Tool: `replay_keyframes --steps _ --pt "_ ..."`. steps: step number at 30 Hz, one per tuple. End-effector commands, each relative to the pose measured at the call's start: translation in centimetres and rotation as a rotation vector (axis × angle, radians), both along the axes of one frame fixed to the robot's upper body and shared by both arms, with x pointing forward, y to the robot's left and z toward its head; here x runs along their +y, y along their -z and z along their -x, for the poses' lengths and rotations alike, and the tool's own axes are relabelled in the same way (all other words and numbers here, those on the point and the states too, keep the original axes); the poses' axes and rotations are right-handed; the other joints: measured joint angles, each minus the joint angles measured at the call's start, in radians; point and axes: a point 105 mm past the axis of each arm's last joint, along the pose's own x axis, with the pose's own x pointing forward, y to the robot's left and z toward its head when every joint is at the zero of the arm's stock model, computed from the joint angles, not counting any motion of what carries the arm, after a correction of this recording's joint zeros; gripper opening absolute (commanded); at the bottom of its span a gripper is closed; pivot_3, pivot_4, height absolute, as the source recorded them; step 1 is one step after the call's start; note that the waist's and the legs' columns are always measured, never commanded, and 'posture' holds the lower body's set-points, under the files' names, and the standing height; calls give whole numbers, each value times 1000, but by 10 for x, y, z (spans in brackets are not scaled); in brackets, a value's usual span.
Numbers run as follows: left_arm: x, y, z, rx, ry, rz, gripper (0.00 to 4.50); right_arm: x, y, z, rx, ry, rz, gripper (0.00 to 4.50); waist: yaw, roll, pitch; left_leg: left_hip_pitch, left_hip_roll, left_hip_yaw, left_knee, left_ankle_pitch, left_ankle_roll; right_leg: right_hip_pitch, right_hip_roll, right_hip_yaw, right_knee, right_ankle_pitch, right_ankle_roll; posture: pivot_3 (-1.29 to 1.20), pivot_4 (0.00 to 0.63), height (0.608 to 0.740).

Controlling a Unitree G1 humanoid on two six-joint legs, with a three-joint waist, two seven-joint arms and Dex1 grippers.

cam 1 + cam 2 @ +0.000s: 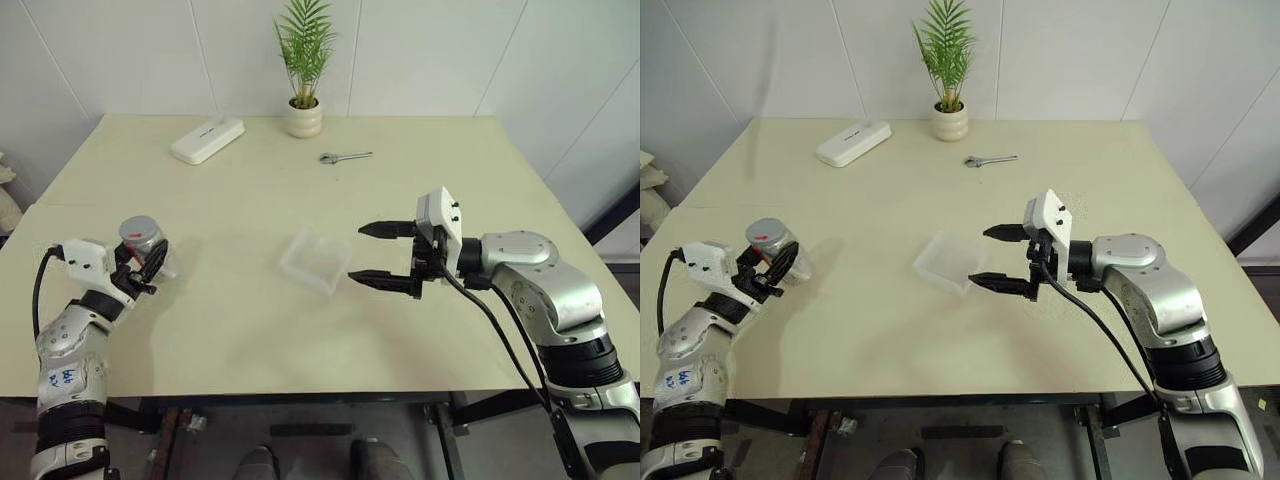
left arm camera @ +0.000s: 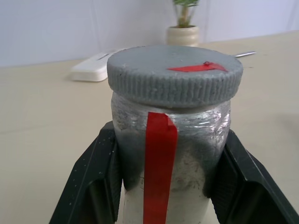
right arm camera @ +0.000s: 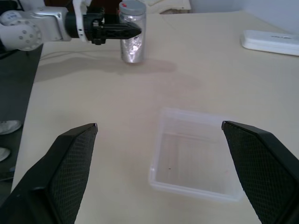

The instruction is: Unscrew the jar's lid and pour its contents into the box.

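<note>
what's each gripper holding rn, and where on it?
Left gripper is shut on the jar, fingers clamping its body on both sides below the lid. Right gripper is open, holding nothing.

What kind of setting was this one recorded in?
Probably an indoor lab or test room: a plain pale table against white wall panels, sparsely set with a potted plant, a white oblong device and a small wrench.
</note>
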Motion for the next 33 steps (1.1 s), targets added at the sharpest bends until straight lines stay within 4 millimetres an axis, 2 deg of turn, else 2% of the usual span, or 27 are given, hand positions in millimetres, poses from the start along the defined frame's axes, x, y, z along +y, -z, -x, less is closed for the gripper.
replay_keyframes --steps 1,9,15,18,25,29,33 --pt "-19 -20 3 -22 131 -36 2001 11 -20 7 -70 5 -31 4500 0 0 0 0 0 0 0 0 0 0 0 0 0 0 0 0 150 740" --pt "-78 -44 2 2 505 -75 2001 46 -39 23 -72 63 -161 4500 1 0 0 -1 0 0 -1 0 0 -1 0 0 0 0 -1 0 150 740" --pt "-109 -53 -3 12 689 -115 2001 60 -48 29 -57 106 -226 4500 -3 0 0 -1 0 0 -1 0 0 -1 0 0 0 0 -1 0 150 740" --pt "-136 -57 -5 26 841 -140 2001 72 -54 31 -85 161 -272 4500 0 0 0 -2 0 -1 -1 0 1 -2 1 0 1 -1 -1 0 150 740" --pt "-169 -59 -4 38 1022 -183 2001 94 -66 31 -73 209 -362 4500 -3 0 0 -2 1 0 -1 -1 2 -3 2 1 1 -1 -1 0 150 740" --pt "-177 -59 -2 36 1071 -197 2001 100 -68 30 -60 223 -380 4500 -3 0 0 -2 2 -1 -1 -1 2 -3 4 1 1 -1 -1 0 150 740" --pt "-190 -64 0 -21 1117 -219 2001 104 -55 23 -45 269 -340 4500 -1 0 0 -3 2 -1 -1 -1 2 -3 4 1 1 -1 -1 0 150 740"
